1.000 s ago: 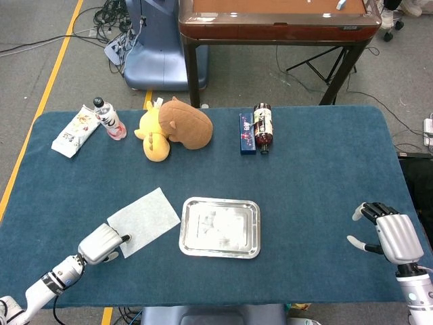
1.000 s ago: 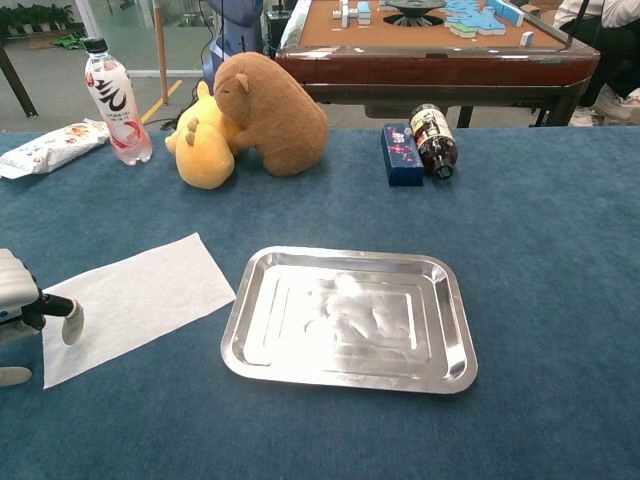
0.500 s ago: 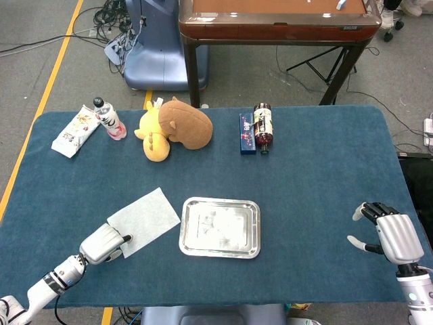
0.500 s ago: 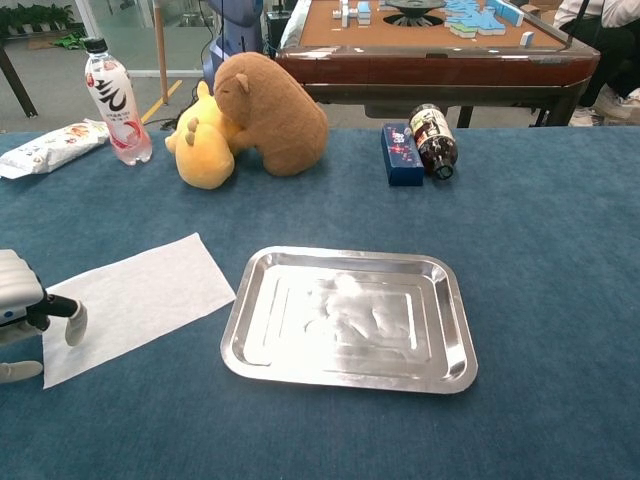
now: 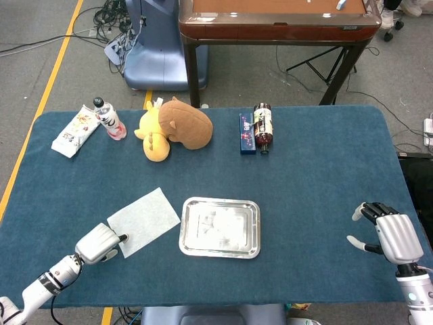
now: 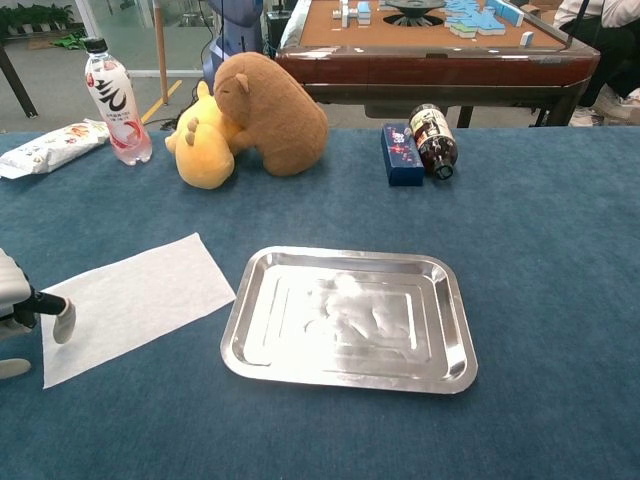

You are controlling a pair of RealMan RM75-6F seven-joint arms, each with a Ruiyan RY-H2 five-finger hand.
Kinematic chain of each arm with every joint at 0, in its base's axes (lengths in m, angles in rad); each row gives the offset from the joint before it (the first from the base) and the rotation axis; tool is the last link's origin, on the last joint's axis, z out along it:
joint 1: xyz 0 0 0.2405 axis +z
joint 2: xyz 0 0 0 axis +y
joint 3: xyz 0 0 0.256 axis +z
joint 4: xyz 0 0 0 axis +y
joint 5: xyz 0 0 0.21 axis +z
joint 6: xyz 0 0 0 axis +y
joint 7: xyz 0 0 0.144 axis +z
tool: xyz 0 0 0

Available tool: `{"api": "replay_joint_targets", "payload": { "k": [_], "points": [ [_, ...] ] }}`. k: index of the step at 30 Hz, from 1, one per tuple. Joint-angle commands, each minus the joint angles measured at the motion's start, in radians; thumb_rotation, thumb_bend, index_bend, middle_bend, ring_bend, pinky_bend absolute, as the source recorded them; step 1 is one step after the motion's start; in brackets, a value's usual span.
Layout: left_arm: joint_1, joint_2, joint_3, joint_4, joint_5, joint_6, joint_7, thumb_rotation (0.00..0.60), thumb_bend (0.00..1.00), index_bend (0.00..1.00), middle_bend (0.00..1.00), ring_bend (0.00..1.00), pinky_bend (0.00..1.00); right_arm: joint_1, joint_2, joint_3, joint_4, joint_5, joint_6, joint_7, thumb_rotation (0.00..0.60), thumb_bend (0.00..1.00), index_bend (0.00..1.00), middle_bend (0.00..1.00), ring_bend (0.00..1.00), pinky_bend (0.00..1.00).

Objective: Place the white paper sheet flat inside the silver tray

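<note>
So the white paper sheet [image 5: 144,221] is lying flat on the blue surface [image 5: 311,169], just left of the silver tray [image 5: 220,227] and not inside it. It sits at an angle, with its near corner pointing toward the left robot hand [image 5: 99,244]. In the chest view that robot hand is mostly cut off at the frame edge, but one fingertip [image 6: 63,322] comes down right at the paper's near left edge. Whether it's actually pinching the sheet or just touching it, the views don't show clearly enough to tell. The right robot hand [image 5: 385,233] sits over the right side of the surface, well away from everything, fingers spread and holding nothing. The tray itself has nothing in it, just shiny reflections on its bottom. Along the far side of the surface there's a snack bag [image 5: 76,131] lying flat, an upright drink bottle [image 5: 108,118] with a black cap, a yellow plush [image 5: 153,136] with a brown plush [image 5: 186,122] leaning on it, then a small blue box [image 5: 246,133] touching a dark bottle [image 5: 263,127] on its side.
</note>
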Motion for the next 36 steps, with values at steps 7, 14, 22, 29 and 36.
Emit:
{"api": "replay_joint_targets", "payload": {
  "k": [7,14,22,29,36],
  "points": [
    [-0.007,-0.012,0.003,-0.002,0.005,-0.014,0.011,0.6,0.26,0.47,0.94,0.79,0.91,-0.001,0.002,0.001,0.0,0.001,0.002,0.005,0.6,0.06,0.5,0.43,0.34,0.47],
    [-0.01,-0.013,0.001,-0.001,0.003,-0.02,0.019,0.6,0.26,0.47,0.94,0.79,0.91,-0.002,0.005,0.002,-0.001,0.0,0.005,0.011,0.6,0.06,0.5,0.43,0.34,0.47],
    [-0.01,-0.008,0.003,-0.001,0.001,-0.019,0.018,0.6,0.26,0.47,0.94,0.79,0.91,-0.001,0.004,0.001,0.0,-0.001,0.003,0.01,0.6,0.06,0.5,0.43,0.34,0.47],
    [-0.01,-0.015,0.005,-0.002,0.002,-0.023,0.017,0.6,0.26,0.49,0.94,0.79,0.91,-0.001,0.005,0.001,-0.001,-0.001,0.003,0.01,0.6,0.06,0.5,0.43,0.34,0.47],
    [-0.012,-0.019,0.007,0.0,0.003,-0.027,0.015,0.6,0.28,0.5,0.94,0.79,0.91,-0.002,0.007,0.002,0.0,0.0,0.006,0.015,0.6,0.06,0.5,0.43,0.34,0.47]
  ]
}}
